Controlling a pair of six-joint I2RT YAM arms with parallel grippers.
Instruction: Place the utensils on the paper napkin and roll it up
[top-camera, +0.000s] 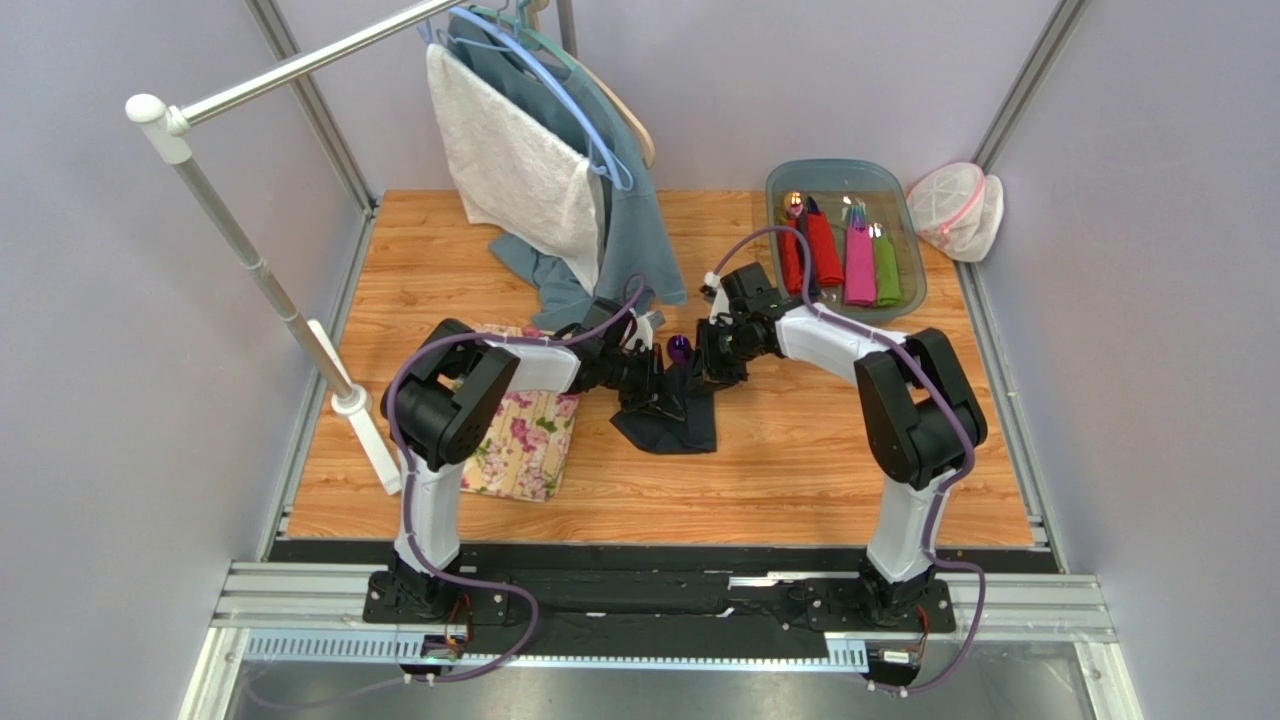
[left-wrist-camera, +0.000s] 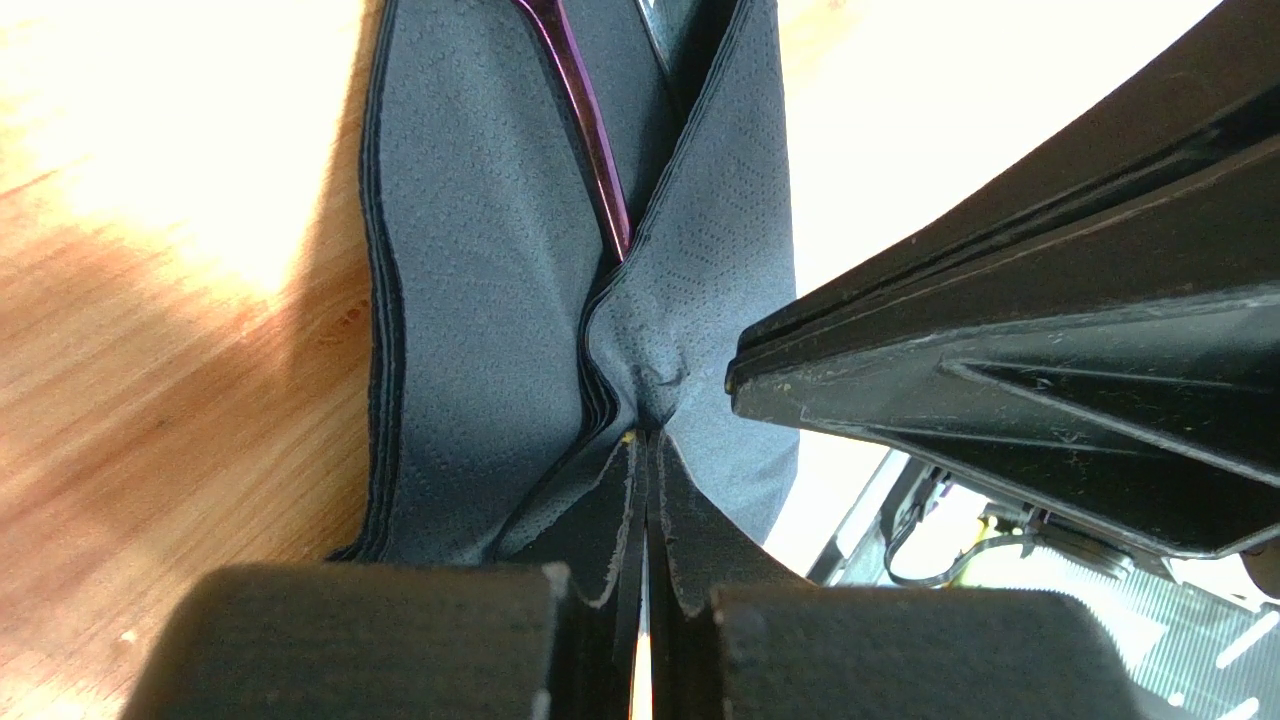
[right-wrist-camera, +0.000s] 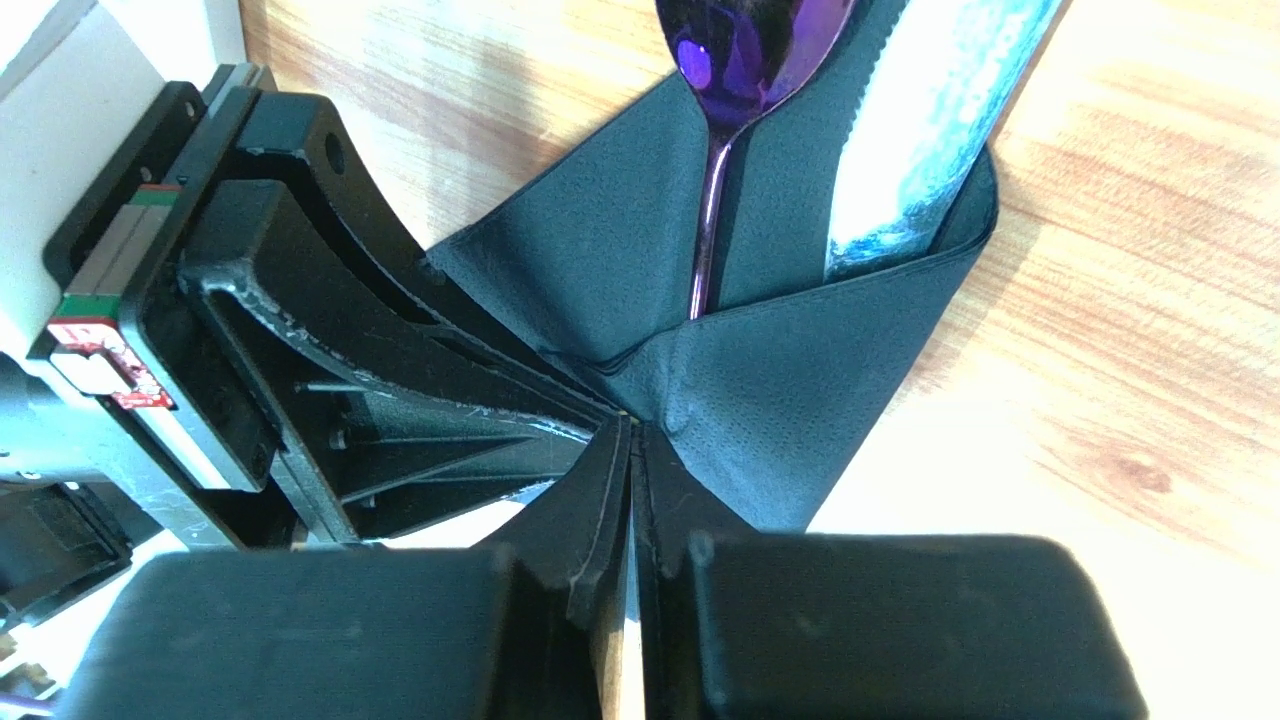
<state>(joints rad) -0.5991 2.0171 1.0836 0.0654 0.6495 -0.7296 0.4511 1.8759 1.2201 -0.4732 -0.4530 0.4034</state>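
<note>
Wooden table (top-camera: 842, 465), middle: dark paper napkin (top-camera: 672, 428), folded around purple spoon (right-wrist-camera: 739, 60) and knife (right-wrist-camera: 924, 135). My left gripper (left-wrist-camera: 648, 450) and right gripper (right-wrist-camera: 633, 435) both pinch its folds, jaws closed on paper.

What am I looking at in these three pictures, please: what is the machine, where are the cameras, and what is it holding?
It is two robot arms bolted to a wooden table. The wide picture looks down from above; the two close-ups come from a camera on each wrist. The left gripper and right gripper both pinch a fold of the dark paper napkin, which is folded around a purple spoon and a knife. Nearby are a floral mat, a tray of coloured rolls and hanging clothes.
</note>
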